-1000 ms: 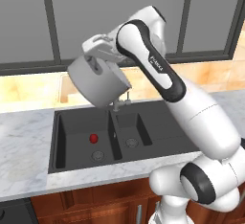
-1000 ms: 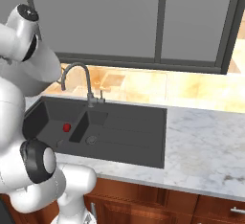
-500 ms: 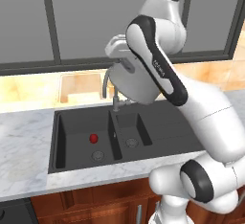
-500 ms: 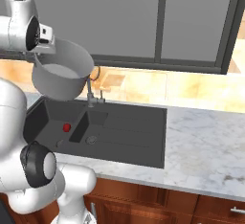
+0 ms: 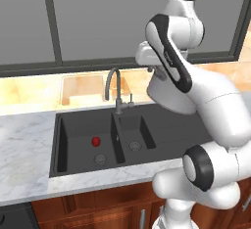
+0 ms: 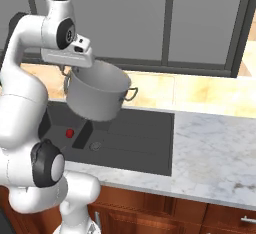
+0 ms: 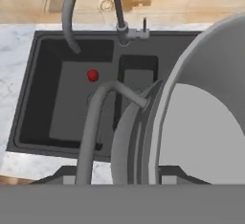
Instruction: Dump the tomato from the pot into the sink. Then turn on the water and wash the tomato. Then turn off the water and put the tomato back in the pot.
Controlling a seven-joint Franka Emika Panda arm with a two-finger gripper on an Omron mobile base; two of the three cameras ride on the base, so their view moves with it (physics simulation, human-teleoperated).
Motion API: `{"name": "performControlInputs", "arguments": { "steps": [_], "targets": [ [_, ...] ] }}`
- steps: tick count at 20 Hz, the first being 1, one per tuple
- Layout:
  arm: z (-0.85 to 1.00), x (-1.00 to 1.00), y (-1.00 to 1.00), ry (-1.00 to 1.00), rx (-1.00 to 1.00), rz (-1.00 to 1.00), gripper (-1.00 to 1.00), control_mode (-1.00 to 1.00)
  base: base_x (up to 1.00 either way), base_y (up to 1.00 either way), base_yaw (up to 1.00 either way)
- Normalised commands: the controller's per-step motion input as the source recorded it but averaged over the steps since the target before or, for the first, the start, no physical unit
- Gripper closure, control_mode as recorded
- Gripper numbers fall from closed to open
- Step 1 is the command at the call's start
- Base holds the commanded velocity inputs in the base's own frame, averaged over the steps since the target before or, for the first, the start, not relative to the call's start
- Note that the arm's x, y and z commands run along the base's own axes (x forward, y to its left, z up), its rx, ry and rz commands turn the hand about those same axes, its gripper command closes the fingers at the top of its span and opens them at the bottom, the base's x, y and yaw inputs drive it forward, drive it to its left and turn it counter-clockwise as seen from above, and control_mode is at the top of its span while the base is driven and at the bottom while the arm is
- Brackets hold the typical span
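I saw the sink (image 5: pixel 73 147) set into the marble counter (image 6: pixel 215 143), its faucet (image 5: pixel 113 83) arching over the basins. The pot (image 6: pixel 97 95) hung tilted above the sink, with the gripper (image 6: pixel 67 68) clamped on its rim near one handle (image 7: pixel 95 122). The tomato (image 5: pixel 96 141) lay in the wide basin, near the drain (image 5: pixel 100 159).

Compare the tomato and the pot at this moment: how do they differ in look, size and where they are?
The tomato is a small glossy red ball; the pot is a large matte grey vessel with loop handles. The tomato lies on the floor of the wide basin of the sink, near its drain; the pot hangs in the air above the sink, held at its rim by the gripper. The tomato rests free; the pot is empty.
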Motion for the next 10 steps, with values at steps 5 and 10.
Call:
{"name": "performControlInputs", "arguments": {
  "steps": [5, 10],
  "targets": [
    [-0.56, 0.21, -1.0, 0.26, -0.01, -0.19, 1.0, -1.0, 0.0, 0.0, 0.0],
    [-0.38, 0.03, -1.0, 0.16, -0.06, -0.18, 1.0, -1.0, 0.0, 0.0, 0.0]
  ]
}}
